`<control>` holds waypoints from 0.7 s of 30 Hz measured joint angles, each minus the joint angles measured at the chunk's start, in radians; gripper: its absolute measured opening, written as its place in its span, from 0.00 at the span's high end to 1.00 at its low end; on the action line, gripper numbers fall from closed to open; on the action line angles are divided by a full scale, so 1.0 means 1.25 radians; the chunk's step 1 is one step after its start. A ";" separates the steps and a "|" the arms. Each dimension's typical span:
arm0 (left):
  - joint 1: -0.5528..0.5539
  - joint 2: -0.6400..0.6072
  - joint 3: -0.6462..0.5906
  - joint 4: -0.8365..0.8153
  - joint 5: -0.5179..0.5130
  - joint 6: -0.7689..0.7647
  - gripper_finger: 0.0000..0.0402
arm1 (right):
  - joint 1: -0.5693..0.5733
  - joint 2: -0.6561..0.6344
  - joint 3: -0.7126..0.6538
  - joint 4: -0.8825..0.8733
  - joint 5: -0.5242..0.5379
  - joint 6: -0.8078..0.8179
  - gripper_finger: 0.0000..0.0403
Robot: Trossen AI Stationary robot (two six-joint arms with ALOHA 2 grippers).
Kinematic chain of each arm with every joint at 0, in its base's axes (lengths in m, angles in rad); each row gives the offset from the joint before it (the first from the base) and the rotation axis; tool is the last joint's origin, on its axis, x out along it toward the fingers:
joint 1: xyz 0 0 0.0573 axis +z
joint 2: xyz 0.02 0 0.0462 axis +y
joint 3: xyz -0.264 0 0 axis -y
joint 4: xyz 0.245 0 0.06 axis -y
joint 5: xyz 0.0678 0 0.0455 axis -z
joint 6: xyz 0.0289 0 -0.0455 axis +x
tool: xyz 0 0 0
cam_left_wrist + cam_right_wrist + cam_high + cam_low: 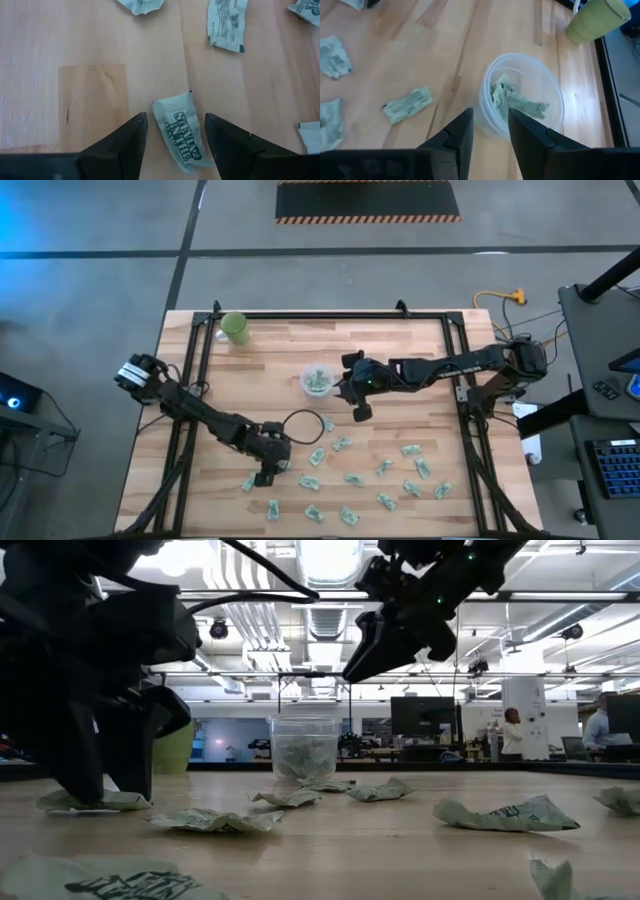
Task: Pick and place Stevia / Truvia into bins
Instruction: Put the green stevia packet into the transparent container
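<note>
The left end effector [174,136] is straddling a packet [180,137] on the bench [90,75], fingers wide; the right end effector [489,131], parted and empty, is hovering beside the clear cup [540,80].

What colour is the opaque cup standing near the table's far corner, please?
Light green; the opaque cup shows best in the high view.

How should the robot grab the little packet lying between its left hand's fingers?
Probably from straight above, pinching the packet across its narrow width. It lies flat on the table, its long sides facing the open left hand, whose fingers already straddle it.
</note>
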 joint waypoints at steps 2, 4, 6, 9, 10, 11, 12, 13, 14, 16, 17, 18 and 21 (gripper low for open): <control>0.000 -0.003 0.000 -0.002 -0.002 0.003 0.58 | 0.006 -0.011 0.000 -0.010 0.000 0.003 0.73; 0.000 -0.006 -0.001 -0.005 -0.001 0.005 0.63 | 0.010 -0.027 0.000 -0.034 0.000 0.003 0.74; 0.001 -0.006 -0.002 -0.005 -0.002 0.006 0.69 | 0.016 -0.040 -0.001 -0.051 0.000 0.008 0.76; 0.001 -0.006 -0.004 -0.007 -0.007 0.009 0.79 | 0.023 -0.062 -0.001 -0.093 0.000 0.025 0.77; 0.001 -0.006 -0.005 -0.007 -0.007 0.009 0.83 | 0.027 -0.069 -0.001 -0.105 0.000 0.029 0.78; 0.001 -0.006 -0.005 -0.007 -0.006 0.009 0.86 | 0.030 -0.077 -0.001 -0.122 0.000 0.036 0.78; 0.001 -0.006 -0.005 -0.007 -0.003 0.010 0.90 | 0.035 -0.084 -0.001 -0.140 0.000 0.042 0.79; 0.001 -0.007 -0.005 -0.007 0.000 0.014 0.93 | 0.041 -0.091 -0.001 -0.156 0.000 0.048 0.79; 0.001 -0.008 -0.005 -0.007 0.004 0.023 0.96 | 0.047 -0.098 -0.001 -0.171 -0.007 0.056 0.80; 0.002 -0.010 -0.005 -0.009 0.006 0.032 0.99 | 0.056 -0.107 -0.001 -0.203 -0.044 0.081 0.81; 0.003 -0.012 -0.004 -0.009 0.006 0.040 0.98 | 0.059 -0.110 -0.001 -0.215 -0.077 0.098 0.81; 0.003 -0.018 -0.004 -0.014 0.006 0.047 0.98 | 0.061 -0.110 -0.001 -0.223 -0.117 0.115 0.81; 0.008 -0.039 -0.004 -0.021 0.002 0.071 0.98 | 0.066 -0.104 -0.010 -0.225 -0.262 0.162 0.82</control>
